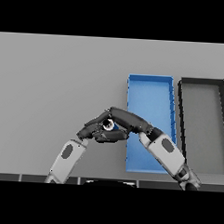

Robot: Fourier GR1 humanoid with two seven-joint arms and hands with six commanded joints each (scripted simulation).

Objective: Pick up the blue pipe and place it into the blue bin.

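Only the white-rimmed open end and a small blue piece of the blue pipe (115,128) show, between my two hands just left of the blue bin (150,98). My right hand (124,120) reaches in from the lower right across the bin's left wall, and its fingers are curled round the pipe. My left hand (90,130) comes from the lower left and has its fingers round the pipe too, meeting the right hand's. Most of the pipe is hidden by the two hands. The blue bin is a long tray with nothing in it; my right forearm crosses its near part.
A dark grey bin (202,82) of the same shape stands right of the blue bin, close beside it. Bare grey table stretches to the left and behind the hands.
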